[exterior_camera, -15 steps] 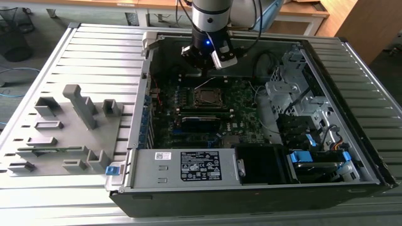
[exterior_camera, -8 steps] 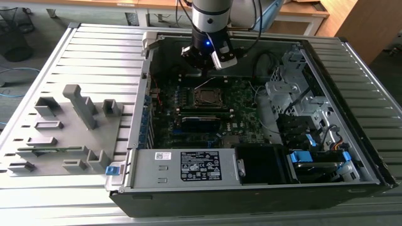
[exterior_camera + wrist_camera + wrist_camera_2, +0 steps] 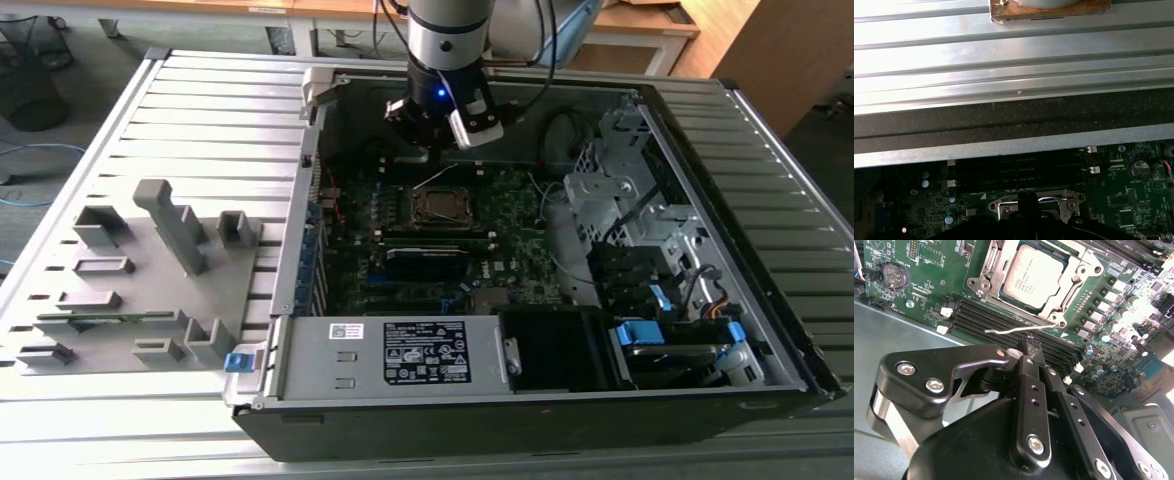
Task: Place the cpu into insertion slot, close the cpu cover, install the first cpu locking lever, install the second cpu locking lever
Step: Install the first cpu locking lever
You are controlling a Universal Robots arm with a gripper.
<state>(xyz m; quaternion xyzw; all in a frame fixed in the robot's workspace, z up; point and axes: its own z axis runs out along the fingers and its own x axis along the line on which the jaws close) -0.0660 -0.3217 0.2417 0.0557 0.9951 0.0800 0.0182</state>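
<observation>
The black two-fingered gripper (image 3: 1030,345) has its fingers drawn together with no gap visible between the tips, and it appears to grip nothing. A thin bent silver wire locking lever (image 3: 1009,330) runs crosswise just beyond the fingertips. Whether the tips touch it I cannot tell. Farther out ahead of the fingers, past the long black memory slots (image 3: 989,315), the small flat silver-grey square cpu (image 3: 1031,277) sits in the dark square insertion slot (image 3: 441,207). The thin silver-grey metal cpu cover (image 3: 988,277) is folded down around it as a frame. The lever stands free of the socket, not latched. It looks like light, springy steel that is smooth, narrow and likely to slip off a flat pad. The best hold is probably near its free end, away from the pivot, where a push gets the most leverage. The cover is thin sheet metal and the chip beneath is delicate, so force belongs on the wire alone. The green circuit board (image 3: 929,270) around it is crowded with small parts.
</observation>
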